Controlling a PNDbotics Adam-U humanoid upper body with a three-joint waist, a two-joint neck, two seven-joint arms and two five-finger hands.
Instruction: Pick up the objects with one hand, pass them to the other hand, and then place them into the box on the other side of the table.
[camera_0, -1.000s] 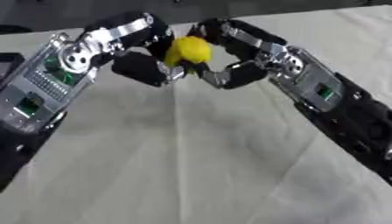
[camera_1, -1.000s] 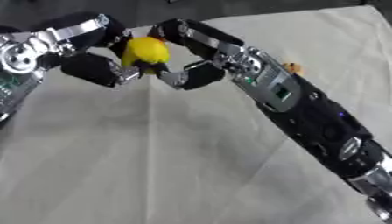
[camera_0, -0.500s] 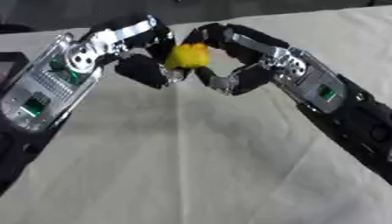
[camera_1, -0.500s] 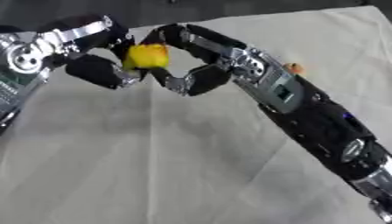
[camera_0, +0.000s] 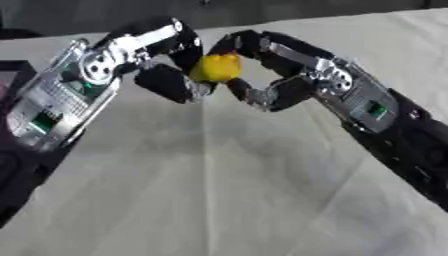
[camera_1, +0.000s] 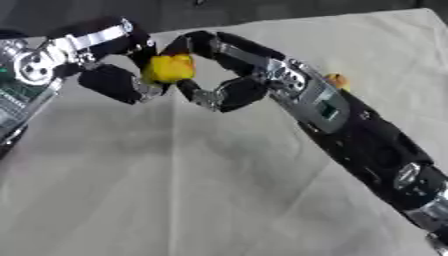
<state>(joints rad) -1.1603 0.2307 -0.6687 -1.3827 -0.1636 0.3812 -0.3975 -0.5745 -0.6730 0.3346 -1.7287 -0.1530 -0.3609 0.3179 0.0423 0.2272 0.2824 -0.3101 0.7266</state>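
Cream cloth covers the worktop (camera_0: 227, 200), and the near part of it carries only shadows of the two arms. Further from me, above the cloth, the two hands meet around one yellow object (camera_0: 216, 67), which is round and small; it is in the air, not on the worktop. The left hand (camera_0: 166, 75) has its fingers curled on the object from the left side, and the right hand (camera_0: 271, 85) curls around it from the right, so both seem to touch it. I cannot tell which of them really carries the weight.

I judge this is the passing step, in the middle of the handover. The next move calls for one hand to open only after the other has closed on the object well, otherwise it may fall on the cloth. Then the receiving arm must go to the box, which I see only partly, at the left edge. Beside the right forearm lies a small orange thing (camera_1: 337, 80); behind it the far edge of the worktop meets a dark background.
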